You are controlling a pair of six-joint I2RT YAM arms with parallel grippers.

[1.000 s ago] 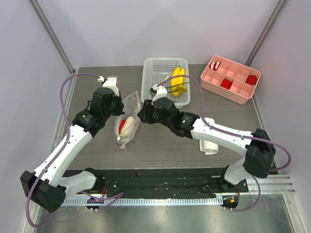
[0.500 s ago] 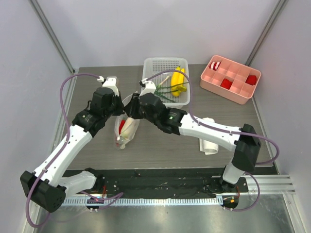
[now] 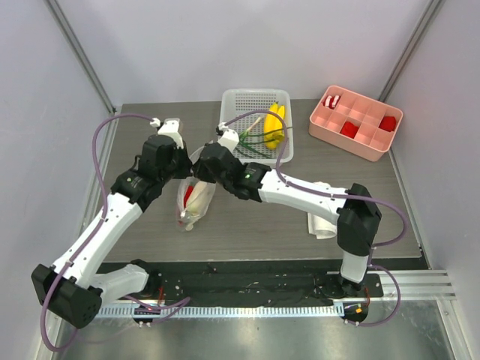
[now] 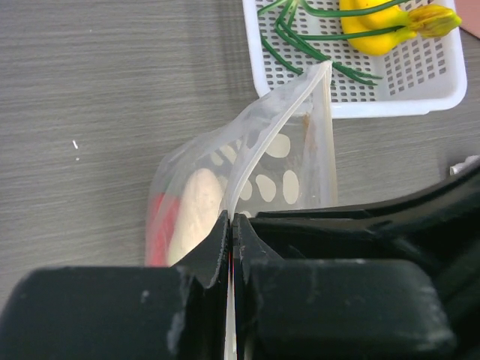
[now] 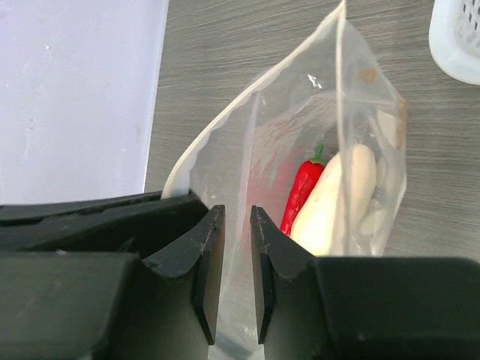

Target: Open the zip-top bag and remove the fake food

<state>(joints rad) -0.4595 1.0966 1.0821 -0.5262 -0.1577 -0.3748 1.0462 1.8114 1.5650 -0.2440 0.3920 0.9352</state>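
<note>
While the left gripper point(image 4: 231, 225) clamps one wall of the bag point(image 4: 264, 154), the right gripper point(image 5: 237, 217) straddles the other, jaws slightly apart.

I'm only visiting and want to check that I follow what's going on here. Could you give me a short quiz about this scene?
1. True or false: the banana bunch lies inside the zip-top bag.
2. Which foods show inside the bag?
A. red chili and white radish
B. green stems
C. red blocks
3. Which pincer is clamped shut on the bag's edge?

Key:
1. False. It lies in the white basket.
2. A.
3. The left pincer.
</note>
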